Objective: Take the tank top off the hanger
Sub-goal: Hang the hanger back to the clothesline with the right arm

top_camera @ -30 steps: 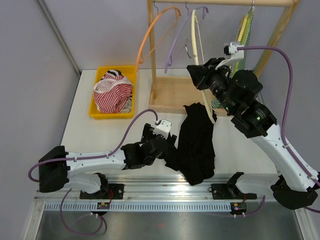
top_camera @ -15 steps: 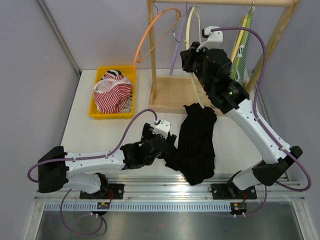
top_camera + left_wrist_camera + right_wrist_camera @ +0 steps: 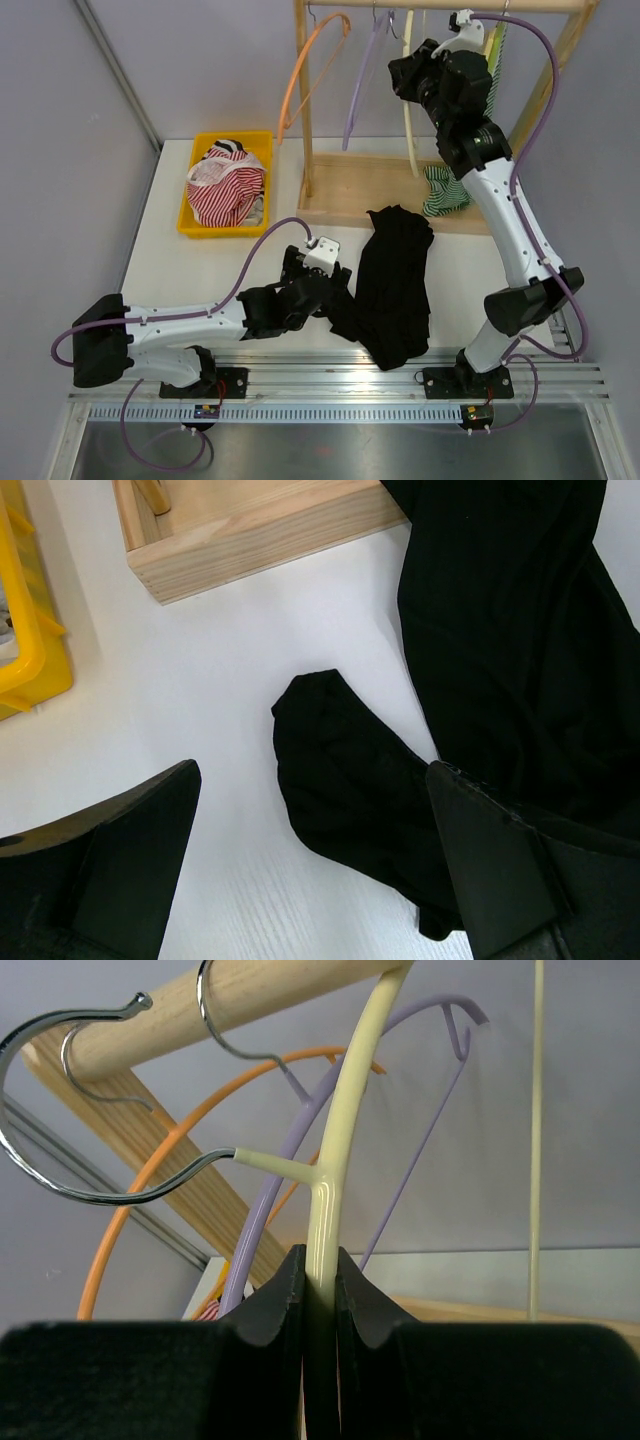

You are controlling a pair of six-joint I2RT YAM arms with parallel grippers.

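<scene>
We see the bench (image 3: 200, 275) carrying the wooden rack (image 3: 340, 190) and, at its base, the black tank top (image 3: 395, 285), crumpled and off every hanger. Up at the rail our right fingers (image 3: 320, 1270) pinch the cream hanger (image 3: 350, 1080) (barely a sliver apart). Our left fingers (image 3: 312, 770) hang spread wide over the top's near fold, holding nothing.
</scene>
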